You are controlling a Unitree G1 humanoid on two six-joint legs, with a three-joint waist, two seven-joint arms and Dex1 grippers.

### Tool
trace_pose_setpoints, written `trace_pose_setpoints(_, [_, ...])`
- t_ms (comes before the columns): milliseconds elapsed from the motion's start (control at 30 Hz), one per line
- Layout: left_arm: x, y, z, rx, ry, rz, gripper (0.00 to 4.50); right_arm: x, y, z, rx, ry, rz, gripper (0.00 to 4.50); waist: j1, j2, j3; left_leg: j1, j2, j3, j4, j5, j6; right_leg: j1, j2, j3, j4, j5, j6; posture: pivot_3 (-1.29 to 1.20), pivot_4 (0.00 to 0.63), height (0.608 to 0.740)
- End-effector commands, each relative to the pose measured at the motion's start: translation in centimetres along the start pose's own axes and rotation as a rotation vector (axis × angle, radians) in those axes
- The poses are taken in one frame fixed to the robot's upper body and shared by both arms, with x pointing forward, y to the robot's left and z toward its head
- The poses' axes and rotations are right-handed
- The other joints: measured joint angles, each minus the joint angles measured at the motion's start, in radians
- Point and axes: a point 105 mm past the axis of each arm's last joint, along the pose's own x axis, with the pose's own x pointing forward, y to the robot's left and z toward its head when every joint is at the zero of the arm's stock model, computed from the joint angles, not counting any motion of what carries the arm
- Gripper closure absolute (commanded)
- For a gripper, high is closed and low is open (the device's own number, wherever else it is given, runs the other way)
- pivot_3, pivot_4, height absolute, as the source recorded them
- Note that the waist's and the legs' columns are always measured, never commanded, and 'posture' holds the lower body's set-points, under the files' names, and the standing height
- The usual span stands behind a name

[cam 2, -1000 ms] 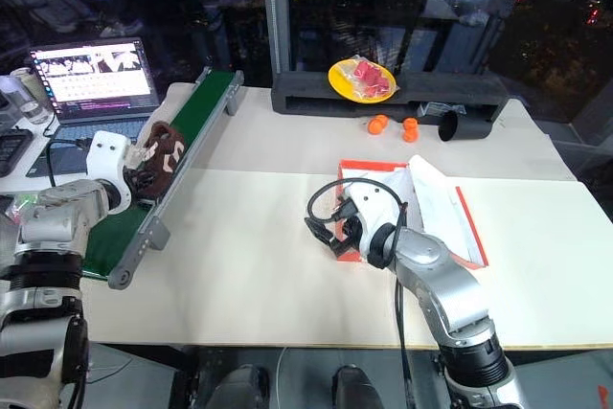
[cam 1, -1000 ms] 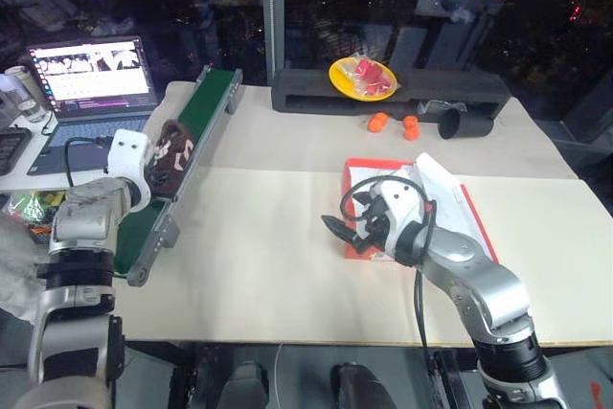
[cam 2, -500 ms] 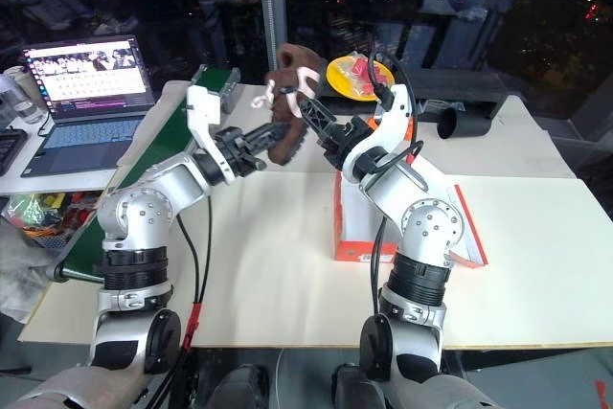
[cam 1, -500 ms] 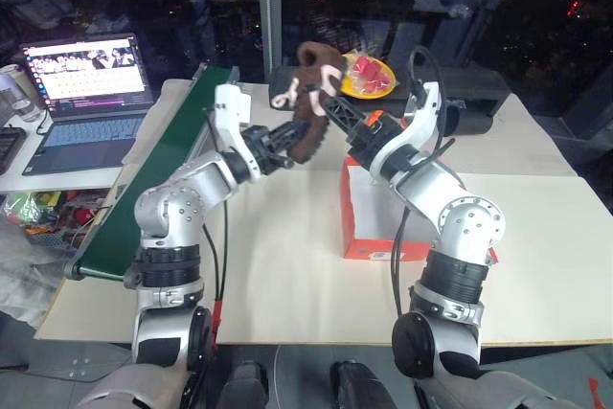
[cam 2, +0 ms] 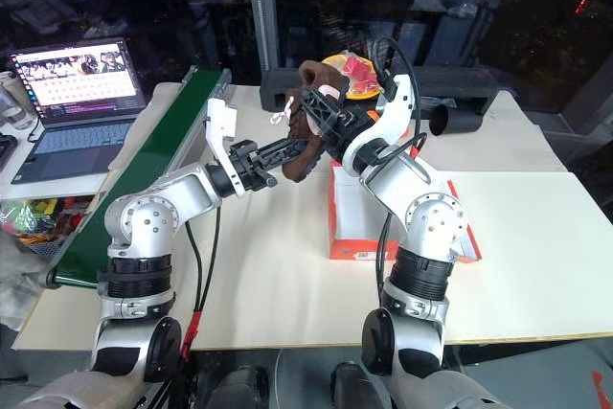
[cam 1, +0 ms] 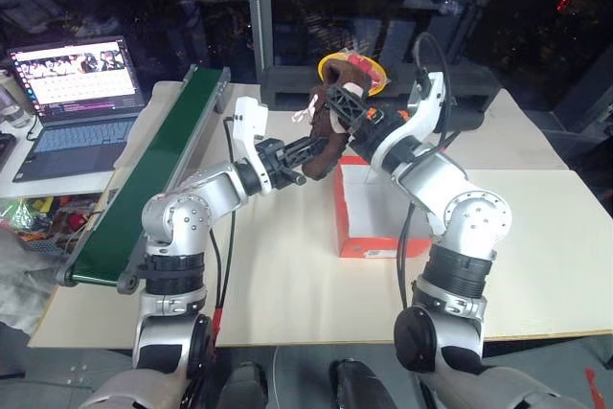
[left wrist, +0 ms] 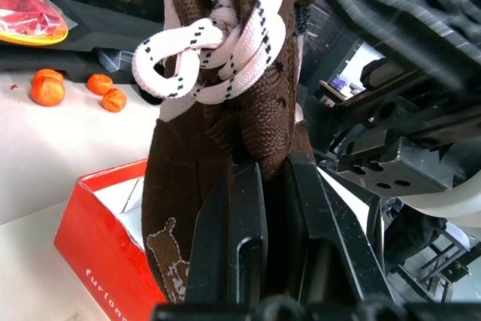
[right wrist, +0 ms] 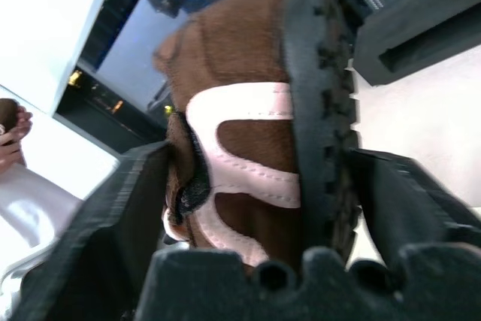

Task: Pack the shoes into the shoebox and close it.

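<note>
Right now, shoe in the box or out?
Out. The brown shoe hangs above the table beside the red shoebox, between both hands.

Shoe (cam 1: 330,126) held in the air between the two claws, above the table (cam 1: 287,265). Left gripper (cam 1: 295,155) grips it from the robot's left; right gripper (cam 1: 337,114) meets it from the right. Shoebox (cam 1: 369,227) sits on the table just below and right of both claws. Conveyor belt (cam 1: 153,174) lies well left of the left claw; laptop (cam 1: 72,93) farther left. Plate (cam 2: 350,64) behind the claws; small round fruits (left wrist: 75,88) on the table beyond the shoebox.
</note>
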Motion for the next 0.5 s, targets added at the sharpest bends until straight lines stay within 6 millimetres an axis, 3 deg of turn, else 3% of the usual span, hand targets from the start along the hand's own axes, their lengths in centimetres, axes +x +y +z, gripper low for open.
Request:
trace_pose_setpoints(33, [0.8,-0.8,0.9,0.074,-0.021,-0.028,4.5,-0.4,1.7,0.9,-0.038,-0.041,0.054,2.37,0.0,0.0,0.0,0.0,0.0,0.0,0.0,0.0,0.0,0.0,0.0,0.0,0.0,0.0,0.0,0.0,0.15,0.719])
trace_pose_setpoints(133, [0.9,-0.9,0.6,0.093,-0.02,-0.033,4.5,-0.4,1.8,1.0,-0.039,-0.044,0.056,3.18,-0.002,0.0,0.0,0.0,0.0,0.0,0.0,0.0,0.0,0.0,0.0,0.0,0.0,0.0,0.0,0.0,0.15,0.719])
trace_pose_setpoints(200, [0.9,-1.0,0.5,0.088,-0.027,-0.038,3.62,-0.4,1.8,1.1,-0.047,-0.049,0.053,3.19,-0.002,0.001,0.0,0.0,0.0,0.0,0.0,0.0,0.0,0.0,0.0,0.0,0.0,0.0,0.0,0.0,0.15,0.719])
trace_pose_setpoints(233, [0.9,-1.1,0.4,0.105,-0.02,-0.042,3.43,-0.4,1.8,1.3,-0.046,-0.056,0.047,3.19,-0.002,0.001,0.001,0.0,0.0,0.0,0.0,0.0,0.0,0.0,0.0,0.0,0.0,0.0,0.0,0.0,0.15,0.719])
trace_pose_setpoints(333, [0.8,-1.0,0.0,0.125,-0.012,-0.038,2.27,-0.7,1.2,2.0,-0.057,-0.086,0.017,3.19,-0.001,0.001,0.001,0.0,0.0,0.0,0.0,0.0,0.0,0.0,0.0,0.0,0.0,0.0,0.0,0.0,0.15,0.719])
trace_pose_setpoints(433, [0.0,-0.2,-1.1,0.181,0.039,-0.015,2.27,-1.5,-1.4,4.7,-0.118,-0.166,-0.13,3.19,-0.001,0.001,0.001,0.0,0.0,0.0,0.0,0.0,0.0,0.0,0.0,0.0,-0.001,0.0,0.0,0.0,0.15,0.719])
trace_pose_setpoints(500, [-1.3,0.3,-3.7,0.281,0.177,-0.033,2.27,-2.1,-4.4,6.7,-0.287,-0.132,-0.301,3.19,0.001,0.002,0.001,0.0,0.0,0.0,0.0,0.0,0.0,0.0,0.0,0.0,-0.001,0.0,0.0,0.0,0.15,0.719])
